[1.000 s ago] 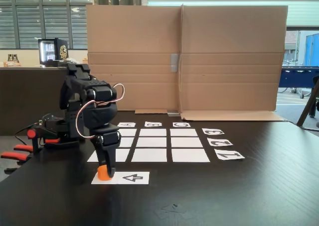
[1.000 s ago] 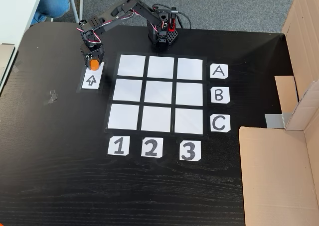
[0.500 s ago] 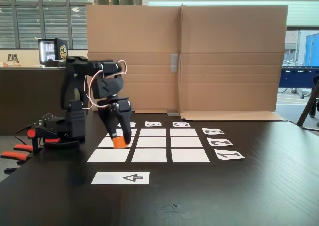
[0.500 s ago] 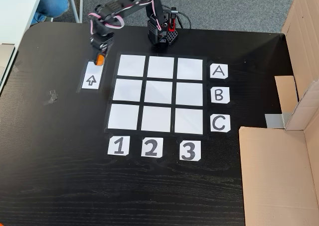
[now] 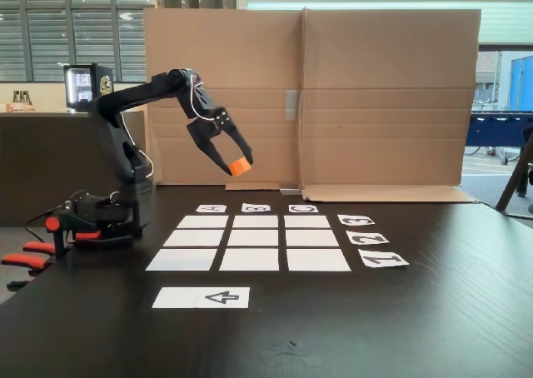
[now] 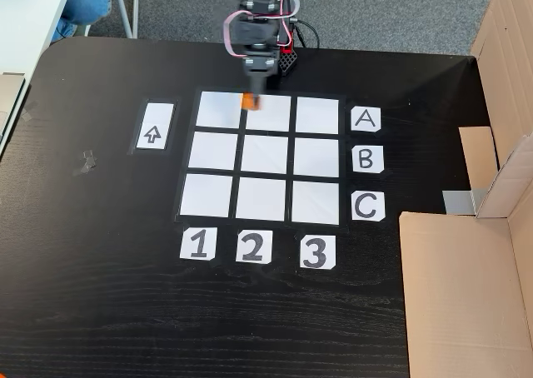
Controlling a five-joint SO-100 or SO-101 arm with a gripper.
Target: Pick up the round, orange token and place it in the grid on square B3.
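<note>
While the small bright orange plastic cylinder token [image 5: 241, 166] rides clamped between the black fingers [image 5: 218, 156] of the gripper [image 5: 236, 169], the arm holds it high above the dark wooden desk [image 5: 433, 311], upper left of centre in the side-on fixed view, against the brown cardboard backdrop [image 5: 383, 95]. From the top-down fixed view the token [image 6: 250, 101] sits near the top edge of the three-by-three grid of white paper rectangles [image 6: 262, 157], over the gap between the first and second squares of the top row, well clear of the paper. Step in hand, as judged: carry phase, pick done, placing not yet begun. Square B3 [image 6: 316, 156], the blank white rectangle right of centre in that view, level with the card lettered B [image 6: 366, 158] and above the card numbered 3 [image 6: 316, 252], lies empty. Next move should call for a reach down-frame and to the right, then a descent until the token nears the paper, then opening the fingers. White paper strip with the black arrow [image 6: 155, 126] lies bare at the upper left.
</note>
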